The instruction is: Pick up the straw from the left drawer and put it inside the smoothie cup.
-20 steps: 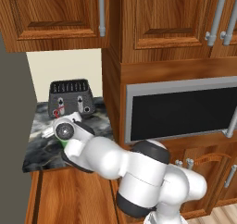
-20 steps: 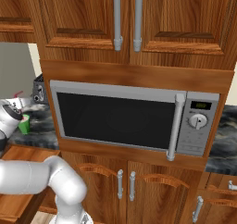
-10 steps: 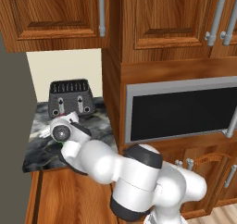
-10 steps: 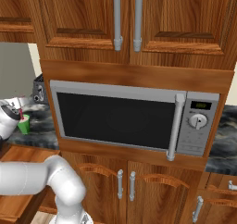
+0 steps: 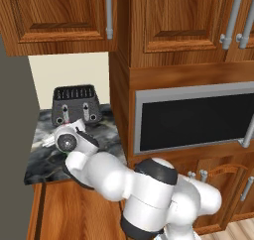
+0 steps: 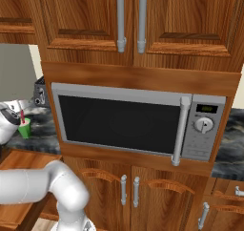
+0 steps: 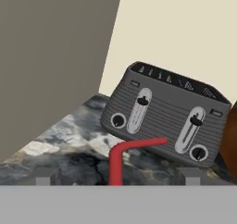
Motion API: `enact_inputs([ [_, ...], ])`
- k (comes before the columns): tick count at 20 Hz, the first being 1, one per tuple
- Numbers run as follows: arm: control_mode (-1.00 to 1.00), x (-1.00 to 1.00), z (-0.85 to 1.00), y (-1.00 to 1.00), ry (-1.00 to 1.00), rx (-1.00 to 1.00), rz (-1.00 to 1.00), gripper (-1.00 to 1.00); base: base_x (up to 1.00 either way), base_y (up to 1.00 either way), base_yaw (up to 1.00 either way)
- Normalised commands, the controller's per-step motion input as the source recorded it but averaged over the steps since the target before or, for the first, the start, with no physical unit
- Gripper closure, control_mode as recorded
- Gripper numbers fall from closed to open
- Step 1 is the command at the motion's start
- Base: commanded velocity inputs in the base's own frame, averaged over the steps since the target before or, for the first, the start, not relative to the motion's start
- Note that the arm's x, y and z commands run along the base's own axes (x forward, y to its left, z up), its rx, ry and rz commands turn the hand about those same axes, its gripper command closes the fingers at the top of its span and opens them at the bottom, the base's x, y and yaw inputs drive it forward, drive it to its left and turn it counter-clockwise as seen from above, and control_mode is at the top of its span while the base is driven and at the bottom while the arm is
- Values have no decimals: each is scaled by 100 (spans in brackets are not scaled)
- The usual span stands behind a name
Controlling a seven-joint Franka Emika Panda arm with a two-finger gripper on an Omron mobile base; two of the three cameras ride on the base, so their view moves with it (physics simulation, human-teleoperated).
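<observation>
We read this moment as the release step: in the hand view the gripper stands with its two tips spread wide, one either side of the straw, touching neither, so the jaws are released and hold nothing. The straw rises between the tips and bends over at its top toward the toaster. In the right base view the straw stands in the smoothie cup on the dark marbled counter, so we judge the placing done. The next move calls for a straight retreat along the hand's axis, away from the cup, without brushing the bent top. Open room lies toward the counter's front edge above the left drawer; the toaster and the grey side wall close the far and left sides.
</observation>
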Motion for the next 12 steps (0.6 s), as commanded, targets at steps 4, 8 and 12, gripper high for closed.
enact_inputs([
  [4, -100, -61, 39, -17, -2, 2, -9, -100, 0, 0, 0],
  [8, -100, -98, 41, -25, 0, 7, -16, -100, 0, 0, 0],
  [12, -100, -100, 65, -36, 1, 11, -16, -100, 0, 0, 0],
])
